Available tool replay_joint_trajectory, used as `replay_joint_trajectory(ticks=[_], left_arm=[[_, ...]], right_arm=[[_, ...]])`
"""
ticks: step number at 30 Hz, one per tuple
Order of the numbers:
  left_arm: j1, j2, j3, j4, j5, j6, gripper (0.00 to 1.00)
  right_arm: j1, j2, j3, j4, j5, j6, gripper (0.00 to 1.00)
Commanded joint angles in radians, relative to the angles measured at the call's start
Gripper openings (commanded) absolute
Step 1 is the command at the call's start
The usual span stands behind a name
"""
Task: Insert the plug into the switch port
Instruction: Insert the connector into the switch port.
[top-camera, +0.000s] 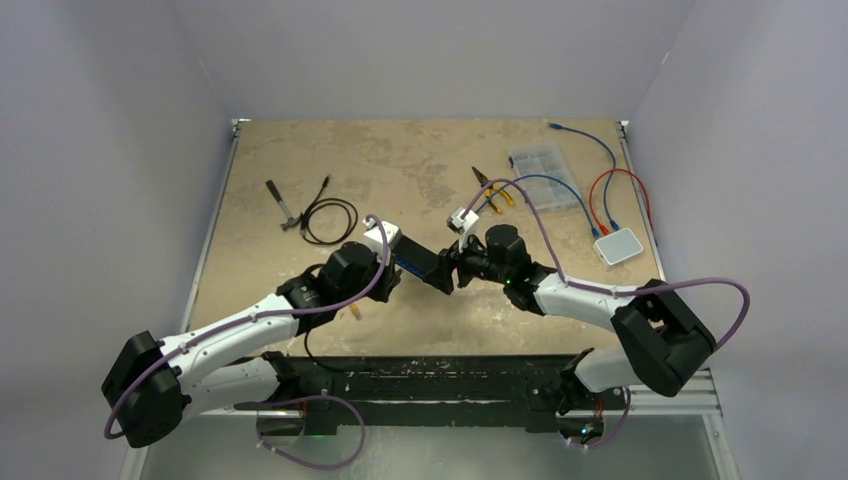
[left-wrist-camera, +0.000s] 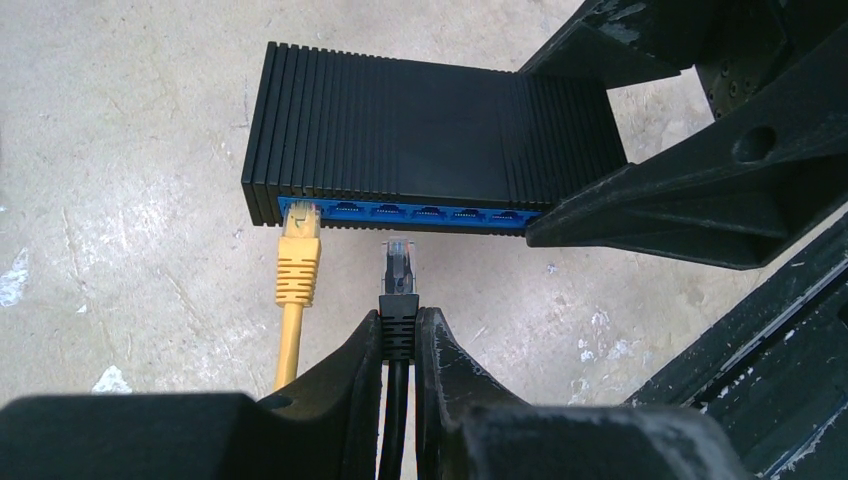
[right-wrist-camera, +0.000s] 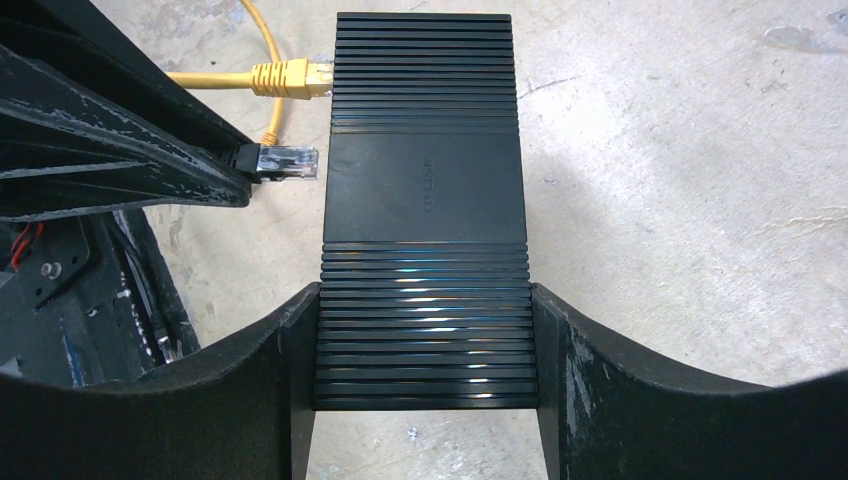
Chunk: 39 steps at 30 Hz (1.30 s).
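Gripping the black plug (left-wrist-camera: 399, 262) by its boot, my left claw (left-wrist-camera: 398, 325) is closed tight on it, and the plug's cable (left-wrist-camera: 393, 410) runs back toward 6 o'clock. In my left wrist view the plug's clear tip points to 12 o'clock, straight at the blue port face (left-wrist-camera: 430, 214) of the black switch (left-wrist-camera: 420, 120). It stands just short of that face, not touching. It lines up with one of the free ports left of the middle; which one I cannot tell. At 9 o'clock of my plug, a yellow plug (left-wrist-camera: 299, 255) sits in the leftmost port.

My right claw (right-wrist-camera: 425, 345) is clamped on the switch across its ribbed body, pressing on both long sides at the end nearest that wrist. From there the black plug shows at 10 o'clock, just beside the switch's left edge, and the yellow one at 11 o'clock. The switch is held up clear of the tan table (left-wrist-camera: 120, 150).
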Motion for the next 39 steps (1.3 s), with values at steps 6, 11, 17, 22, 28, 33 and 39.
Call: replay_joint_trajectory(ticks=[6,11,17,22,28,33,39], left_arm=[[0.002,-0.006,0.005,0.05,-0.033,0.018,0.0],[0.003,-0.007,0.017,0.052,-0.037,0.027,0.0],[0.002,-0.02,0.028,0.044,-0.036,0.041,0.0],[0.002,-0.036,0.037,0.026,-0.053,0.052,0.0],[0.002,-0.045,0.026,0.041,-0.07,0.064,0.0],[0.002,-0.026,0.025,0.063,-0.062,0.068,0.0],[0.003,-0.013,0.027,0.082,-0.052,0.072,0.0]], right_arm=[[-0.003,-0.046,0.0,0.102,-0.025,-0.021,0.0],[-0.003,-0.044,0.0,0.103,-0.027,-0.025,0.0],[-0.003,-0.036,0.003,0.098,-0.029,-0.029,0.0],[-0.002,-0.025,0.007,0.095,-0.026,-0.029,0.0],[-0.002,-0.021,0.011,0.097,-0.03,-0.029,0.0],[-0.002,-0.018,0.011,0.1,-0.038,-0.029,0.0],[-0.002,-0.017,0.01,0.1,-0.04,-0.03,0.0]])
